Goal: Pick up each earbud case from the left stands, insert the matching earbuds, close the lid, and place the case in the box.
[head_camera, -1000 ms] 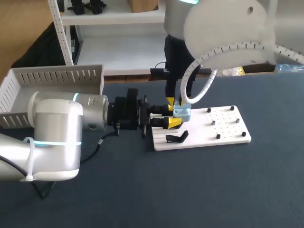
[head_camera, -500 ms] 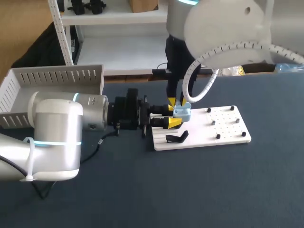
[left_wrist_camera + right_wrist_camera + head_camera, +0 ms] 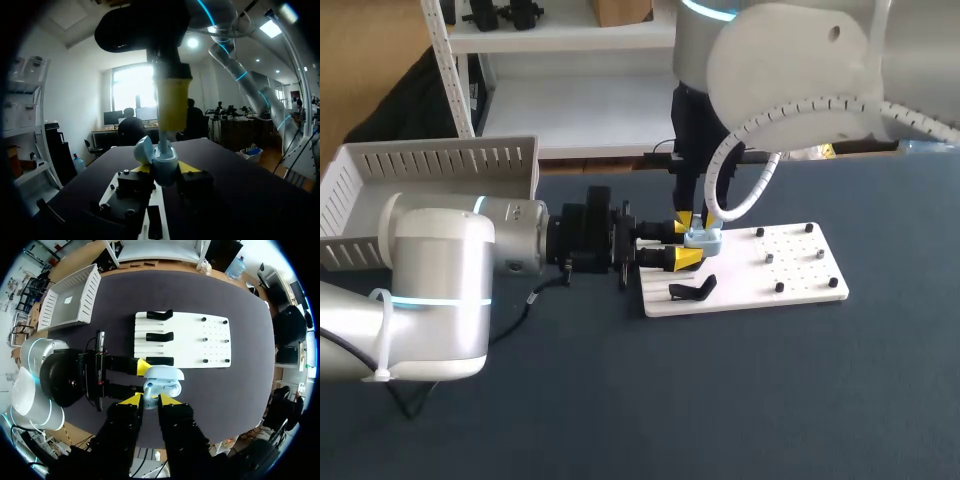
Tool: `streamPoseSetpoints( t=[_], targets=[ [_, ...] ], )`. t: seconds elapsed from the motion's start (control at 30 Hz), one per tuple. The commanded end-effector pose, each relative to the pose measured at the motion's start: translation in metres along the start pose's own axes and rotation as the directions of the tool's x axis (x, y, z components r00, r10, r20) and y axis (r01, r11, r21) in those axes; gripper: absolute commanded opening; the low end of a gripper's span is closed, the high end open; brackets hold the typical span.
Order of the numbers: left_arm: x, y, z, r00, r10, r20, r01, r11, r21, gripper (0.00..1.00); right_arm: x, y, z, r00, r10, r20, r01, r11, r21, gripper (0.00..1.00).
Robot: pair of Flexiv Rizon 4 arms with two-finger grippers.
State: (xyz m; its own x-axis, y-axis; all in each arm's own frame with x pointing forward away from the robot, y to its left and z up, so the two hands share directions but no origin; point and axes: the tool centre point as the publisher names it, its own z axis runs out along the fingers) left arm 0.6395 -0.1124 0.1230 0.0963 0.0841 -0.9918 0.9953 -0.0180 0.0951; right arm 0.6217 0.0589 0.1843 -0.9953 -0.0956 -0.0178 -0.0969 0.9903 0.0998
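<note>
My left pincer point(image 3: 682, 245) comes in level from 9 o'clock and pinches the light-blue earbud case point(image 3: 704, 239) from two sides. It holds the case above the far-left part of the white board point(image 3: 800, 270). In the left wrist view the case sits snug between my two yellow tips, and its lid point(image 3: 144, 150) is swung open and leans away to one side.

My right pincer point(image 3: 688, 220) hangs straight down over the case from 12 o'clock, just above the open well. It grips something small. A slim pale piece joins it to the case, but it is too small for me to name.

The board lies flat on the dark table point(image 3: 720, 400). Three black stands point(image 3: 160, 336) sit in a row along its left end, and the one at 6 o'clock from the case is bare. A few small black pegs point(image 3: 779, 287) dot the board at 3 o'clock from the case.

The white slatted box point(image 3: 430, 165) stands at 10 o'clock from the board, well apart from it, behind my left arm.
</note>
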Motion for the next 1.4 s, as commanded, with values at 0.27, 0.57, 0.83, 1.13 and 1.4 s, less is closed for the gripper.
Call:
streamPoseSetpoints(
  t=[0.27, 0.57, 0.83, 1.13, 1.4],
  targets=[
    [0.0001, -0.0014, 0.0007, 1.0, 0.002, 0.001, -0.002, 1.0, -0.007, 0.0, -0.0021, -0.0025, 0.005, 1.0, 0.006, -0.002, -0.006, 1.0, -0.005, 0.0],
    [0.0001, -0.0014, 0.0007, 1.0, 0.002, 0.001, -0.002, 1.0, -0.007, 0.0, -0.0035, -0.0035, 0.0068, 1.0, 0.012, -0.003, -0.012, 1.0, -0.01, 0.0],
    [0.0001, -0.0014, 0.0007, 1.0, 0.002, 0.001, -0.002, 1.0, -0.007, 0.0, -0.0049, -0.0043, 0.0083, 1.0, 0.014, -0.006, -0.014, 1.0, -0.009, 0.0],
    [0.0001, -0.0014, 0.0007, 1.0, 0.002, 0.001, -0.002, 1.0, -0.007, 0.0, -0.0053, -0.0041, 0.0094, 1.0, 0.01, -0.009, -0.01, 1.0, -0.009, 0.0],
    [0.0001, -0.0014, 0.0007, 1.0, 0.002, 0.001, -0.002, 1.0, -0.007, 0.0, -0.0051, -0.004, 0.0097, 1.0, 0.008, -0.004, -0.008, 1.0, -0.01, 0.0]
  ],
)
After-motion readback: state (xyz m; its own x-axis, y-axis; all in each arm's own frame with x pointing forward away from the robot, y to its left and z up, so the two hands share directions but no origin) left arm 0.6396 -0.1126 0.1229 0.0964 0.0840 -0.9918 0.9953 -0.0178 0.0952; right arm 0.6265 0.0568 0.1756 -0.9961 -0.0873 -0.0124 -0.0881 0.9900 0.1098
